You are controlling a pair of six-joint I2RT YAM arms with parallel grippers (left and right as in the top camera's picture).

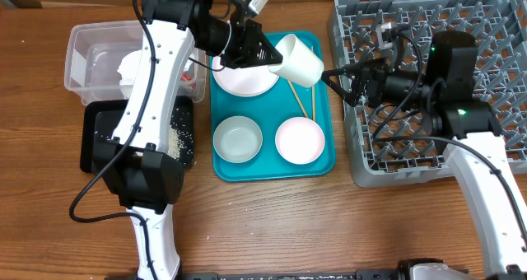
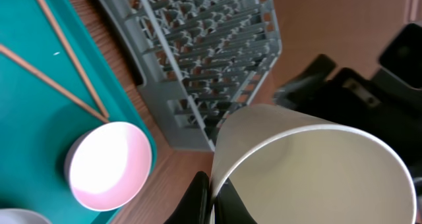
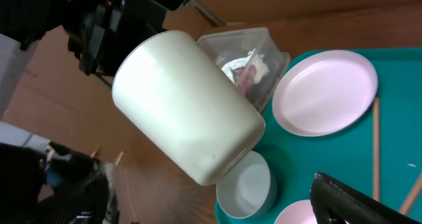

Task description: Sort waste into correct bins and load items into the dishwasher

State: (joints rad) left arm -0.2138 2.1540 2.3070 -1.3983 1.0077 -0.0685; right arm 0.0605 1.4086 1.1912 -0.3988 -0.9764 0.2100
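My left gripper (image 1: 270, 56) is shut on the rim of the small white cup (image 1: 298, 59) and holds it tilted above the teal tray's right edge. In the left wrist view its fingers (image 2: 211, 199) pinch the cup's wall (image 2: 310, 171). My right gripper (image 1: 338, 82) is open and empty just right of the cup; one of its fingers (image 3: 356, 197) shows below the cup (image 3: 184, 112). The white plate (image 1: 245, 78), two bowls (image 1: 238, 138) (image 1: 299, 139) and chopsticks (image 1: 301, 99) lie on the teal tray. The grey dish rack (image 1: 428, 33) stands at the right.
The clear tub (image 1: 95, 58) at the left holds the white napkin (image 3: 241, 67) and red wrapper (image 3: 248, 80). The black tray (image 1: 103, 140) below it holds rice grains (image 1: 177, 136). The teal tray (image 1: 272, 169) sits between the bins and the rack.
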